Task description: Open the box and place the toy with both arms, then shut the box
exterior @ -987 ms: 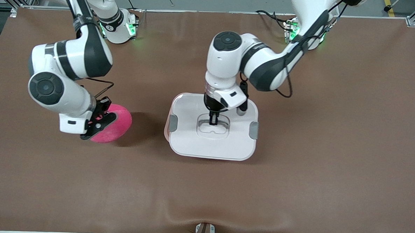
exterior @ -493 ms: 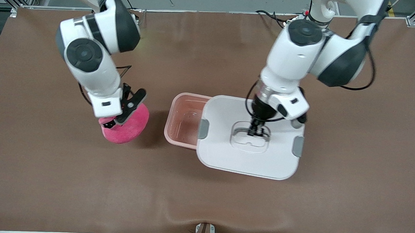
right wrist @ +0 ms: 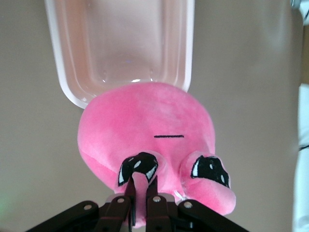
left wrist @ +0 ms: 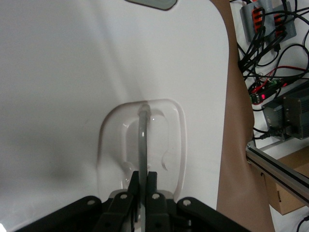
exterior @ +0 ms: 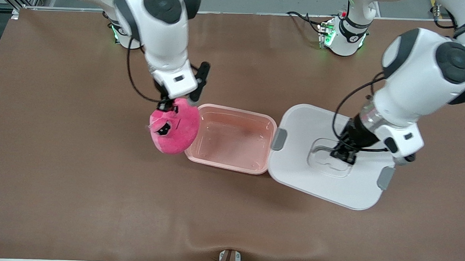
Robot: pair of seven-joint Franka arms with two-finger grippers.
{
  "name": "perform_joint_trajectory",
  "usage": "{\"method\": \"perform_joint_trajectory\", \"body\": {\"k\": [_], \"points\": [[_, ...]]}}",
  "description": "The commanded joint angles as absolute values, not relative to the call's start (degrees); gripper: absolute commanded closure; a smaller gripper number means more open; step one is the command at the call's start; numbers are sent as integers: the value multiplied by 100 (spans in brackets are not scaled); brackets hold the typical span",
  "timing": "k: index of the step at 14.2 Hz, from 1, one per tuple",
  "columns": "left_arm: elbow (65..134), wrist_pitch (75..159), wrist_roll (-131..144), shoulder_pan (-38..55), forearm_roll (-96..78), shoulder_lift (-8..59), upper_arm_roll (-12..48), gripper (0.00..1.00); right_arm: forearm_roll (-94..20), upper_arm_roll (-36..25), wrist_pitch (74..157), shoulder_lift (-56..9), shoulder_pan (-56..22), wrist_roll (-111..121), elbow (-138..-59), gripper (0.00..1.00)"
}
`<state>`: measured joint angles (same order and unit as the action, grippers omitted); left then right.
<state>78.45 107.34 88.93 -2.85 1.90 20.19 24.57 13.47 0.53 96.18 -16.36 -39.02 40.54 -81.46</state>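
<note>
Pink plush toy [exterior: 175,126], face with droopy dark eyes toward the front camera, hangs from the right end effector [exterior: 166,103], pinched shut on its top, at the open box's [exterior: 232,138] nine o'clock. Its long axis runs nine to three. At three o'clock, the left end effector [exterior: 343,155] is clamped on the white lid's [exterior: 324,181] clear handle [left wrist: 142,140].

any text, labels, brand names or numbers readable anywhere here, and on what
None can be read.
White lid with grey side clips: no print shows.
Translucent pink box base: no print shows.
Round bright-pink plush toy: only stitched dark eyes and a mouth line, no letters.
White robot arm bases: small dark marks, too small to read.
</note>
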Motion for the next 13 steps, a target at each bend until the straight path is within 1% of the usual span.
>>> {"method": "perform_joint_trajectory", "body": {"k": [1, 3, 6, 10, 13], "points": [[7919, 10311, 8133, -649, 35, 1872, 2522, 100, 1608, -9, 9527, -1661, -4358, 4333, -7989, 100], [7919, 10056, 7684, -852, -61, 1872, 2522, 100, 1652, -26, 9545, -1740, -4526, 4289, -7963, 100], [7919, 10037, 7235, -1045, -272, 1881, 2514, 100, 1644, -26, 9562, -1968, -4535, 4228, -7735, 100], [7919, 10002, 6900, -1099, -369, 1916, 2505, 100, 1644, -26, 9571, -2258, -4649, 3920, -7489, 100], [7919, 9739, 6655, -1099, -369, 1907, 2470, 100, 1644, -26, 9589, -2399, -4649, 3911, -7383, 100]]}}
